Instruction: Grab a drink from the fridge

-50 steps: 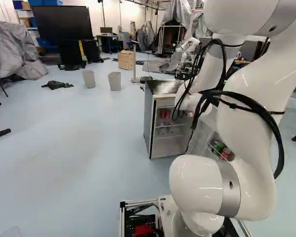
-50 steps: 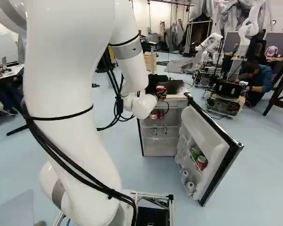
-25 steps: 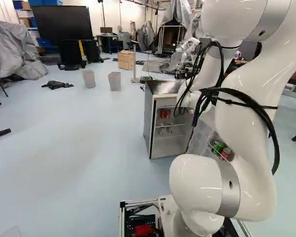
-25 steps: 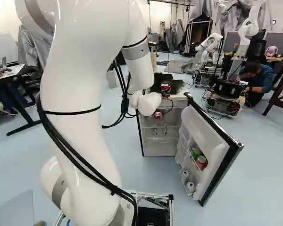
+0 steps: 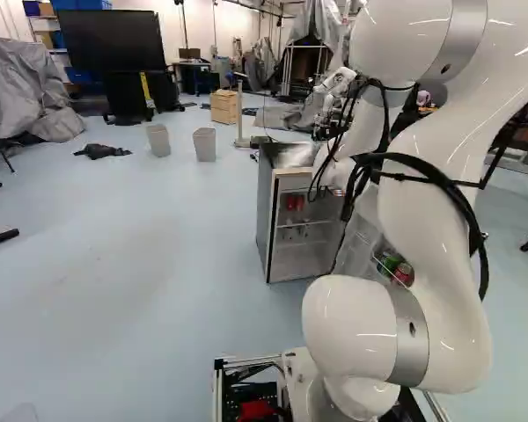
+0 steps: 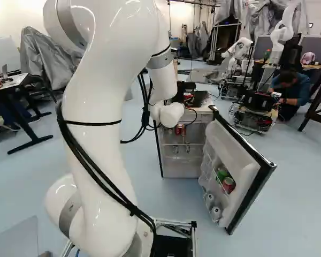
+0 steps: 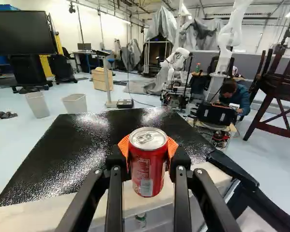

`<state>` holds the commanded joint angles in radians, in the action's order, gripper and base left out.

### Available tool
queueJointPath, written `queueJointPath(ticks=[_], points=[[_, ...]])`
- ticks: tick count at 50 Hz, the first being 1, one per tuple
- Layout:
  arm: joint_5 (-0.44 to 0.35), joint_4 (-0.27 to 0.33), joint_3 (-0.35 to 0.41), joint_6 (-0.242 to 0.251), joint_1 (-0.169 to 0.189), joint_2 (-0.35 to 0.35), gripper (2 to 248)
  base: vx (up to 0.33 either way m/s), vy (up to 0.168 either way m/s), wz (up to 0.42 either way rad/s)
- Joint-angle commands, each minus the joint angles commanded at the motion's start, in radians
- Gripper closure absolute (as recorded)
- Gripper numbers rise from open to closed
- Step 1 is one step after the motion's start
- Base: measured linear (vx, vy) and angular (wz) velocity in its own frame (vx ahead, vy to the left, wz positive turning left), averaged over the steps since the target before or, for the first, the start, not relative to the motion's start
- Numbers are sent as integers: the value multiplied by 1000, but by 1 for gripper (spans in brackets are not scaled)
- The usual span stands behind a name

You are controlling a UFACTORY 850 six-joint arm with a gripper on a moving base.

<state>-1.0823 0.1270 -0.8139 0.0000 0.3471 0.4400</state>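
Nearest us, at the foot of both base views, our glossy white arm (image 6: 96,134) rose from its lowest joint, with black cables (image 6: 91,176) strapped along it. At its far end we had the black gripper (image 6: 188,99) with its fingers clamped on a red drink can with a silver lid (image 7: 146,164), one orange pad (image 7: 172,146) against each side. We held the can upright, lid uppermost, by the pale front edge of the small fridge with a black top (image 7: 82,150); we could not tell whether it stood clear of that edge. The fridge's black-edged white door (image 6: 241,166) stood open at the right of its body, and in its rack we saw a green can (image 6: 221,174) just beside another red can (image 6: 228,185), with two pale round things (image 6: 215,213) lower down. Inside the body, more red cans (image 5: 295,203) sat on the upper shelf. Farther off stood two grey bins (image 5: 204,144), then a light wooden box (image 5: 223,106), with a large black screen (image 5: 110,40) at the left of the left base view.
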Motion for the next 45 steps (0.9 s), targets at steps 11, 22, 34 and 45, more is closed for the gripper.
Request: queueJointPath(ticks=[11,22,34,45], points=[[0,0,-49,0,-8,39,153,0,0,0],[0,0,-66,0,-11,60,153,0,0,0],[0,0,-68,0,-11,62,150,0,0,0],[0,0,-68,0,-11,62,87,0,0,0]])
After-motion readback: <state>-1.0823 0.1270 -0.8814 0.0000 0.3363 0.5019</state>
